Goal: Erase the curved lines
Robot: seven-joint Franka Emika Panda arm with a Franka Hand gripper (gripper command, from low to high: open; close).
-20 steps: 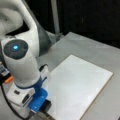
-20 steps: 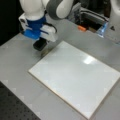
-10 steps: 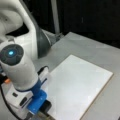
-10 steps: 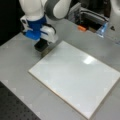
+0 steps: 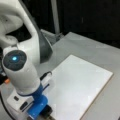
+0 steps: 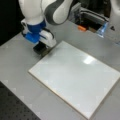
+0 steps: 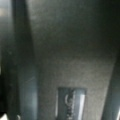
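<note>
The claw [image 6: 42, 48] sits low at the white board's [image 6: 75, 77] top-left corner on the table [image 6: 15, 62], seemingly clamped on a dark block [image 6: 40, 50]; no curve lines show; the board spreads toward a front view's lower right

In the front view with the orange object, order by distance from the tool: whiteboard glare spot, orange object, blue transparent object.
From the tool, at the whiteboard's top-left corner:
1. Orange object, upper middle.
2. Glare spot, on the board, close to call with 1.
3. Blue transparent object, upper right.
</note>
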